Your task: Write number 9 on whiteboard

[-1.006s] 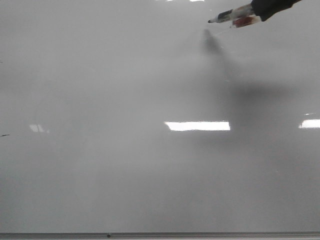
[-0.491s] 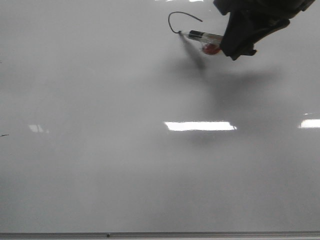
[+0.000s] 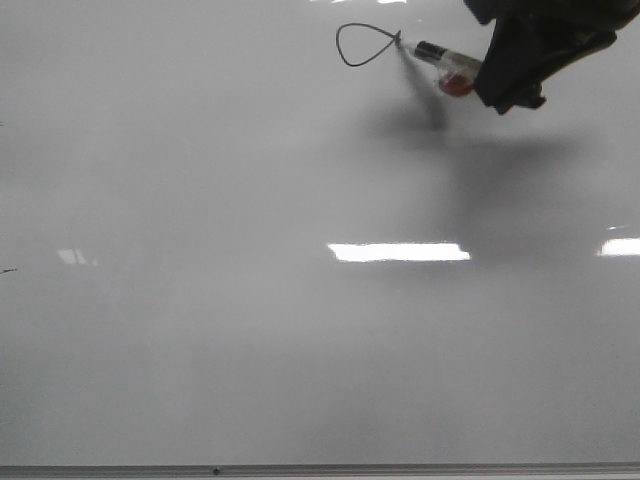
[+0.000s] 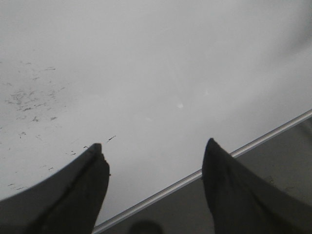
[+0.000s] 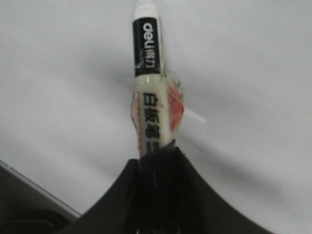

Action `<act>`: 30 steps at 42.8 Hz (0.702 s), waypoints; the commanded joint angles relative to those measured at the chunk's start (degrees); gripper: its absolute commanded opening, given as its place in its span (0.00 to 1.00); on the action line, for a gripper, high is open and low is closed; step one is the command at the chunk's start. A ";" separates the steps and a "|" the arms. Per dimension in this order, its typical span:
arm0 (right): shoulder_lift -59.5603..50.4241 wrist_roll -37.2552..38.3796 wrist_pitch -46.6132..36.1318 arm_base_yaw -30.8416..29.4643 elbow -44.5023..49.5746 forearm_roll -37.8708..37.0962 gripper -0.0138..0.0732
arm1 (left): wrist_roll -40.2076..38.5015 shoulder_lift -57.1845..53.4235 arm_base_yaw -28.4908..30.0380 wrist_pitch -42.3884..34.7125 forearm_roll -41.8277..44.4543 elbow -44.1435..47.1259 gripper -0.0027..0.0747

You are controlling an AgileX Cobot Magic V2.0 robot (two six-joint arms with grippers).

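Whiteboard first: the large glossy pale grey-white whiteboard (image 3: pixel 250 330) fills your front view, bright rectangular reflections across it and a thin grey metal strip along its near edge. Up near the far edge sits the number 9 (image 3: pixel 362 44) so far, a thin dark teardrop loop and no tail, so judge it about half written. Your right gripper (image 5: pixel 155 161) is clamped tight on the white whiteboard marker with the black label band (image 5: pixel 147 73), jaws pinched around its rear so the barrel sticks well out ahead. That keeps the black fingers clear of the ink. The marker leans low, and in the front view its tip appears to touch the board exactly where the loop comes to its point, which looks like the right spot to start the long slanted tail. Your left gripper (image 4: pixel 153 168) hangs over the board's edge strip with its jaws spread wide and nothing between them, well apart from the writing and out of the way.
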 commanded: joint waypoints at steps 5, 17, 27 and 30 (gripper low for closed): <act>2.13 -2.29 1.73 4.49 3.72 -0.06 0.08 | -0.61 -0.28 0.12 -3.59 -0.91 -1.63 0.58; -6.95 -3.28 3.73 7.59 5.43 -0.06 0.08 | 10.40 0.01 -1.63 -2.81 -5.83 -2.39 0.58; -19.67 -12.10 14.35 11.39 6.41 -0.01 0.08 | 27.42 5.34 -10.27 2.39 -15.43 -6.54 0.58; -23.01 -15.36 18.39 12.88 6.88 0.04 0.08 | 29.92 7.43 -14.32 3.39 -16.34 -8.28 0.58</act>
